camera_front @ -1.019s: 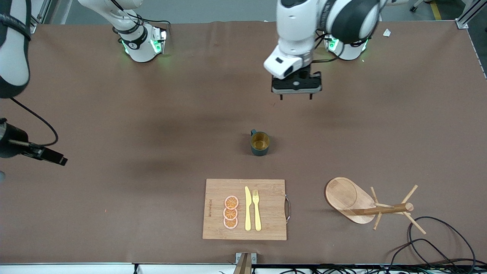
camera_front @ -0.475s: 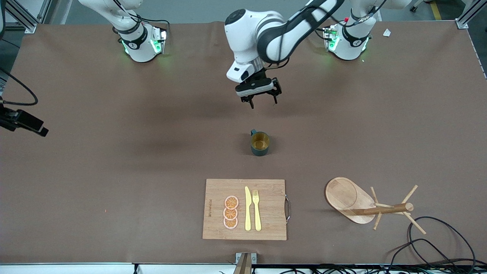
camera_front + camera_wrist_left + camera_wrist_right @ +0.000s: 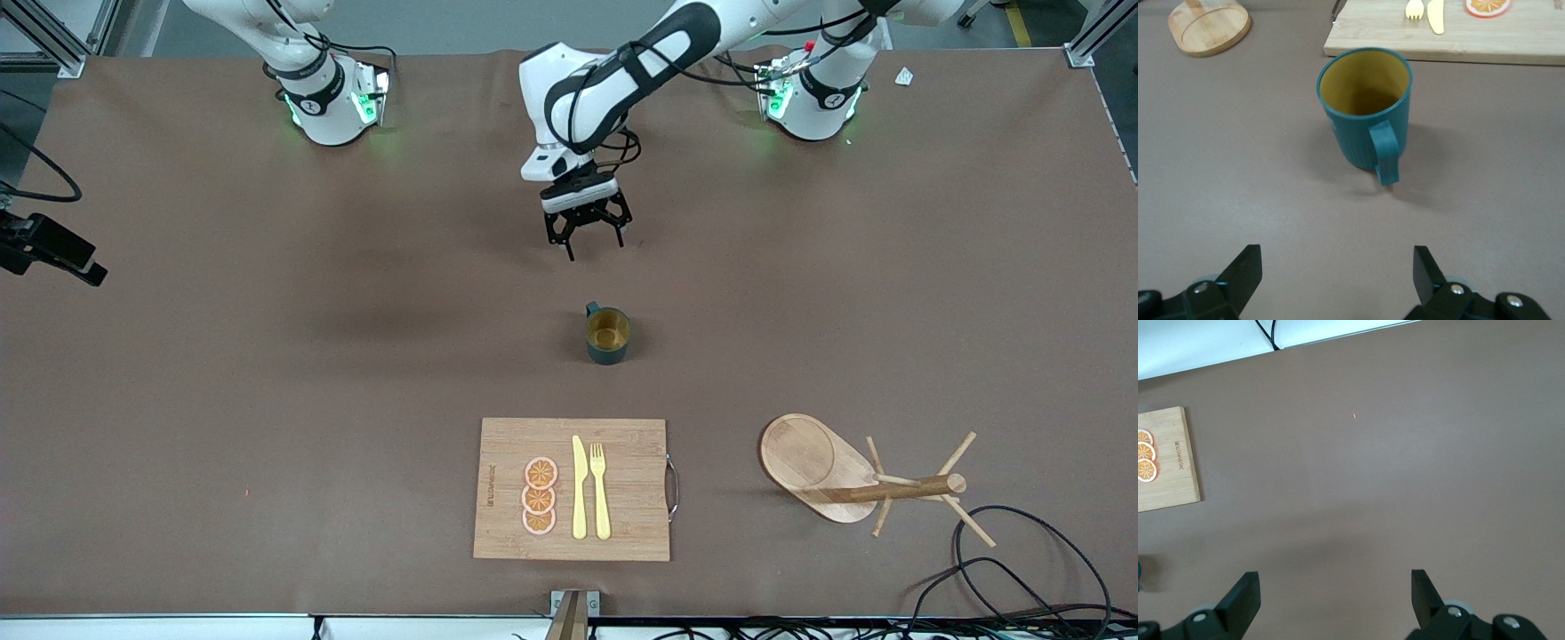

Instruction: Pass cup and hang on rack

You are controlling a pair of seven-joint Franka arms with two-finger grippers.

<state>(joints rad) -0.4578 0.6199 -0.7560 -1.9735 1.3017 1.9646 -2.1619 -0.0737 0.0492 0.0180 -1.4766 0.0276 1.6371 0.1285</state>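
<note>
The dark teal cup point(image 3: 608, 336) stands upright on the brown table near its middle, its yellowish inside showing. In the left wrist view the cup point(image 3: 1365, 127) turns its loop handle toward my left gripper point(image 3: 1338, 257). My left gripper point(image 3: 594, 247) hangs open over bare table between the cup and the robot bases, apart from the cup, with nothing in it. The wooden rack point(image 3: 853, 480) has an oval base and thin pegs. It sits toward the left arm's end, nearer the front camera than the cup. My right gripper point(image 3: 1335, 583) is open over bare table, holding nothing.
A bamboo cutting board point(image 3: 573, 489) with orange slices, a yellow knife and a fork lies nearer the front camera than the cup. Black cables point(image 3: 1013, 569) loop on the table beside the rack. The rack's base point(image 3: 1208, 27) and the board point(image 3: 1458, 33) show past the cup.
The left arm has swung toward the table's middle and lowered, bringing its open gripper closer to the cup. The right arm has drawn back at the right arm's end of the table.
</note>
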